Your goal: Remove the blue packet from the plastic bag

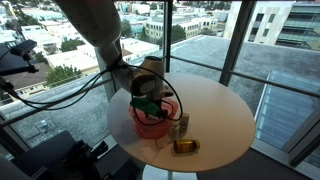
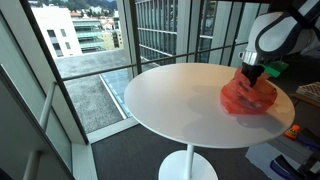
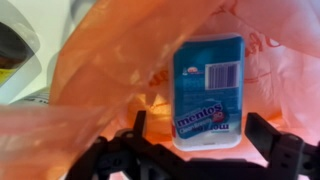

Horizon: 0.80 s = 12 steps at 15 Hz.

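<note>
While the claw (image 3: pixel 200 120) gapes wide at the wrist view's bottom edge, gripping nothing, the blue packet (image 3: pixel 208 90) stands mid-frame between its fingers, inside the orange bag (image 3: pixel 105 70) on the white table (image 2: pixel 170 100)

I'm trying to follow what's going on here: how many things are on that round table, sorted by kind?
Orange plastic bag: 1
Blue packet, among the bag's folds: 1
Small upright containers beside the bag: 2
Yellowish item lying flat near the table edge: 1
Total: 5
</note>
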Each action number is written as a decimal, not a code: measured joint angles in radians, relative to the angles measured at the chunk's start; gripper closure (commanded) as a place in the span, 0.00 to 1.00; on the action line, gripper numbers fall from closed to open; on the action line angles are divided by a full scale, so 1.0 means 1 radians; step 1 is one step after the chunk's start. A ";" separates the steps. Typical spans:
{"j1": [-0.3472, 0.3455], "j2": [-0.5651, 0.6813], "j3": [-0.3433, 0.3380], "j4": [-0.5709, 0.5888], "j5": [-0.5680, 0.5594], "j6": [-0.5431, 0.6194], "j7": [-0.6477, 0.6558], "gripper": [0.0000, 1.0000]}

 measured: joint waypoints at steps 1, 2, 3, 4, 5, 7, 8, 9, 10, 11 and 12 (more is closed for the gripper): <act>0.000 0.002 0.000 0.000 0.000 0.000 0.000 0.00; 0.000 0.003 0.001 0.000 0.000 0.000 0.000 0.25; 0.000 0.004 0.001 0.000 0.000 0.000 0.000 0.26; 0.000 0.004 0.001 0.000 0.000 0.000 0.000 0.34; 0.000 0.004 0.001 0.000 0.000 0.000 0.000 0.41; 0.000 0.004 0.001 0.000 0.000 0.000 0.000 0.59; 0.000 0.003 0.001 0.001 0.000 0.000 0.000 0.59; 0.000 0.003 0.001 0.001 0.000 0.000 0.000 0.59; 0.000 0.003 0.001 0.001 0.000 0.000 0.000 0.59; 0.000 0.003 0.001 0.001 0.000 0.000 0.000 0.59; 0.000 0.003 0.001 0.001 0.000 0.000 0.000 0.59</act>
